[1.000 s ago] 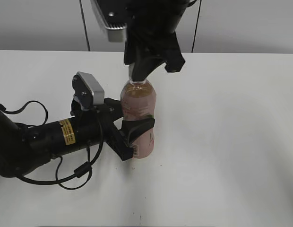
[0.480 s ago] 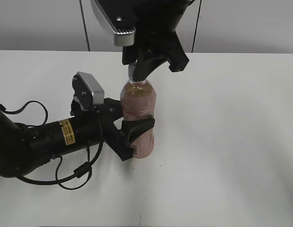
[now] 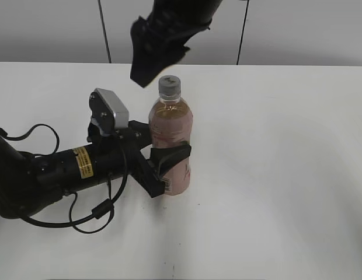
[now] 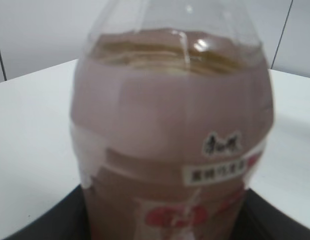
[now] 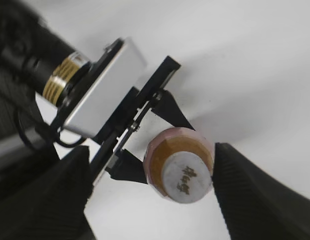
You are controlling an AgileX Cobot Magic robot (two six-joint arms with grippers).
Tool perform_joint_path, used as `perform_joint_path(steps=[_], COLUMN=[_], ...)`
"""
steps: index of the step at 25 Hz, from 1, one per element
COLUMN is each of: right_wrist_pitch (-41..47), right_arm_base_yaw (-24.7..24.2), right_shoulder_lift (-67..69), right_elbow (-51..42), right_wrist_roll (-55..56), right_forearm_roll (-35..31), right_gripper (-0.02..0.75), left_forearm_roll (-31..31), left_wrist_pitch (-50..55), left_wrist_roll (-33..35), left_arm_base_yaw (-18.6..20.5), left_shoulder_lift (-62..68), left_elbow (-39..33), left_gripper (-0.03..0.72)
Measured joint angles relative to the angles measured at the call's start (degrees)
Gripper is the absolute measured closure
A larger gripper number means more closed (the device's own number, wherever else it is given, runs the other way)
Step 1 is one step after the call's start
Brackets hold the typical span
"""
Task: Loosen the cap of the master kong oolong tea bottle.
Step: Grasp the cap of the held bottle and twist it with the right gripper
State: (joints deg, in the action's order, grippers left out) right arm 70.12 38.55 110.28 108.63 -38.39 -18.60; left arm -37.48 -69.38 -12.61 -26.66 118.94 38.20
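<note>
The master kong oolong tea bottle (image 3: 170,146) stands upright on the white table, amber tea inside a pale pink label; it fills the left wrist view (image 4: 170,135). Its white cap (image 3: 169,85) sits on the neck and shows from above in the right wrist view (image 5: 186,178), with a dark mark on top. My left gripper (image 3: 163,166) is shut on the bottle's lower body from the left. My right gripper (image 5: 150,190) is open and hangs above the cap, clear of it; in the exterior view only one dark finger (image 3: 150,58) shows, up and left of the cap.
The left arm (image 3: 58,169) lies across the table's left side with its cable looped beside it. The left wrist camera (image 3: 110,111) sits just left of the bottle. A grey wall runs behind the table's far edge.
My right gripper was closed round the cap; it has opened, let go of it and lifted up and to the left. The cap now shows uncovered. The left gripper and bottle have not moved.
</note>
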Motion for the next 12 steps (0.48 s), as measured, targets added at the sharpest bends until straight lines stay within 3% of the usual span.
perform_joint_path(steps=[3,6,12], right_wrist_pitch=[0.0,0.0,0.0], right_arm_base_yaw=[0.0,0.0,0.0], right_shoulder_lift=[-0.2,-0.7,-1.0], right_elbow=[2.7,3.4,2.8], right_wrist_roll=[23.0,38.4,48.6], right_forearm_roll=[4.7,9.1,10.5], right_gripper=[0.169,0.172,0.173], left_forearm_roll=[0.0,0.0,0.0], left_wrist_pitch=[0.0,0.0,0.0], left_wrist_roll=[0.0,0.0,0.0], left_arm_base_yaw=[0.0,0.0,0.0], left_shoulder_lift=[0.0,0.0,0.0], left_elbow=[0.0,0.0,0.0], left_gripper=[0.306,0.306,0.306])
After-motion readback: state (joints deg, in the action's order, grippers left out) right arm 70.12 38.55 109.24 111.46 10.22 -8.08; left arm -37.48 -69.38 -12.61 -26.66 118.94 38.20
